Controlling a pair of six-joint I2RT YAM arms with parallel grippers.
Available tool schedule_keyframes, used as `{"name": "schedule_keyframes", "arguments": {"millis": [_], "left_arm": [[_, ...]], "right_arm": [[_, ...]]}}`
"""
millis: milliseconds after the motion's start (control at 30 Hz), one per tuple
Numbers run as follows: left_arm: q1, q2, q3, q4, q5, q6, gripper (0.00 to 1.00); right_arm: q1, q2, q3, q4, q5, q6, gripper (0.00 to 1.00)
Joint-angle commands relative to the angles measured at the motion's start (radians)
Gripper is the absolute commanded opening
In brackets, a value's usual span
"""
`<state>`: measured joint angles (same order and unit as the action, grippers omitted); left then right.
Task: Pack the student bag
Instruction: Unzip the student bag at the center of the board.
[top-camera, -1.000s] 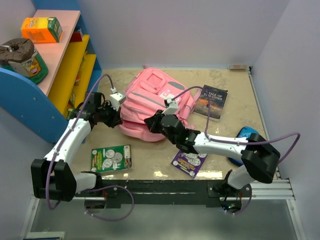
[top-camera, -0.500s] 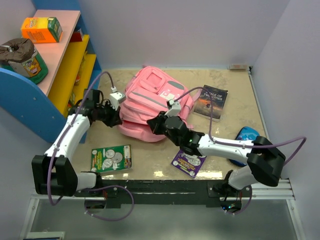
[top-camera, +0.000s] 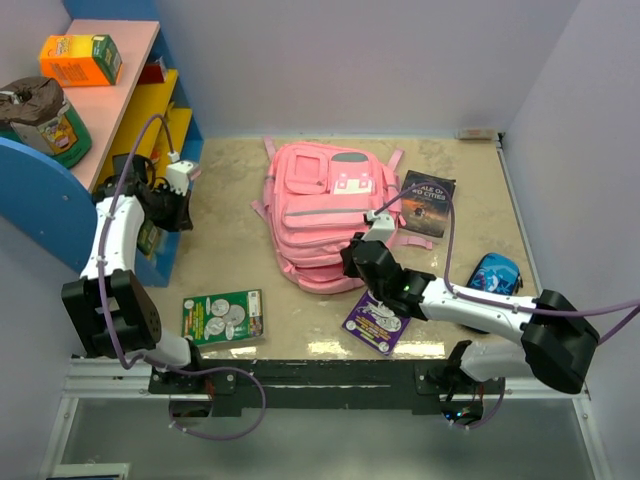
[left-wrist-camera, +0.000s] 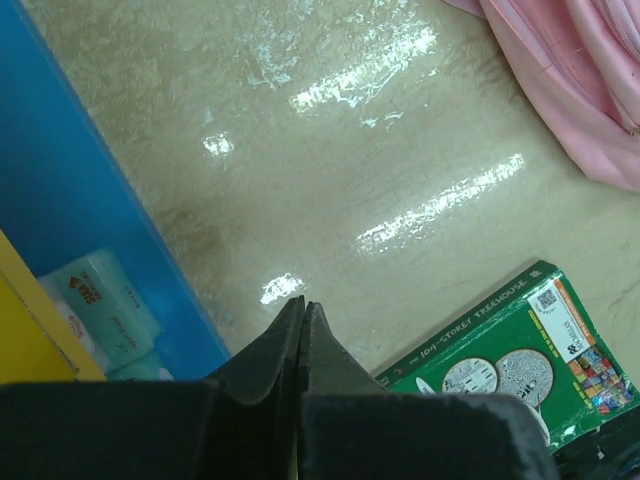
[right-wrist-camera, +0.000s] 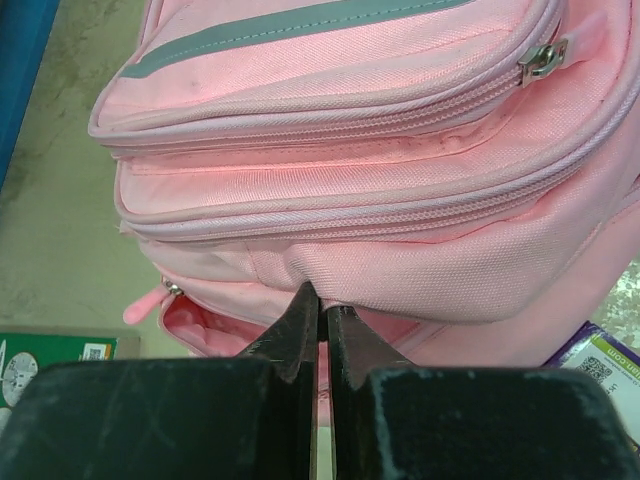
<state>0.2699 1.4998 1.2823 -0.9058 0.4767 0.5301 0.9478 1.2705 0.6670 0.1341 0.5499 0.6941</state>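
We see the student bag (top-camera: 322, 215) lying flat mid-table, its grey patch toward the far wall. The right gripper (right-wrist-camera: 320, 298) pinches a fold at the bag's near edge. The left gripper (left-wrist-camera: 303, 308), fingers pressed together and empty, hovers beside the blue shelf (left-wrist-camera: 60, 200).

My right tool (right-wrist-camera: 320, 300) is matt black plastic, faintly grainy. The student bag (right-wrist-camera: 400, 200) is matt pink woven cloth, its zip pull (right-wrist-camera: 541, 62) shiny metal. The table (left-wrist-camera: 330, 160) is glossy marbled beige; the green book (left-wrist-camera: 520, 350) has a smooth, glossy paper cover.
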Motion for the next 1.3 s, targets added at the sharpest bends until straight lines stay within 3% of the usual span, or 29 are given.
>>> {"name": "schedule_keyframes", "arguments": {"millis": [0, 133, 233, 367, 600, 667, 733, 1067, 1267], "left_arm": [[0.014, -0.061, -0.027, 0.048, -0.021, 0.024, 0.0], [-0.03, -0.113, -0.041, 0.021, 0.075, 0.047, 0.0], [-0.208, -0.205, -0.096, 0.076, 0.06, 0.039, 0.11], [-0.394, -0.257, -0.13, 0.148, 0.042, -0.024, 0.43], [-0.561, -0.245, -0.129, 0.313, 0.026, -0.029, 0.66], [-0.59, -0.24, -0.141, 0.346, 0.054, -0.004, 0.77], [-0.624, -0.242, -0.164, 0.37, 0.076, 0.017, 1.0], [-0.669, -0.158, -0.132, 0.501, 0.094, 0.045, 1.0], [-0.676, -0.142, -0.132, 0.48, 0.143, 0.086, 1.0]], "right_arm": [[0.008, -0.034, 0.031, 0.038, 0.036, -0.036, 0.0], [0.008, -0.031, 0.052, 0.059, 0.009, -0.039, 0.0], [0.008, -0.023, 0.085, 0.076, -0.014, -0.051, 0.0], [0.011, -0.028, 0.123, 0.105, -0.05, -0.074, 0.0], [0.016, -0.04, 0.144, 0.16, -0.116, -0.105, 0.0], [0.016, -0.028, 0.149, 0.167, -0.128, -0.105, 0.0], [0.016, -0.022, 0.152, 0.176, -0.14, -0.104, 0.0], [0.02, -0.013, 0.18, 0.223, -0.24, -0.145, 0.0], [0.023, 0.009, 0.177, 0.231, -0.261, -0.143, 0.0]]}}
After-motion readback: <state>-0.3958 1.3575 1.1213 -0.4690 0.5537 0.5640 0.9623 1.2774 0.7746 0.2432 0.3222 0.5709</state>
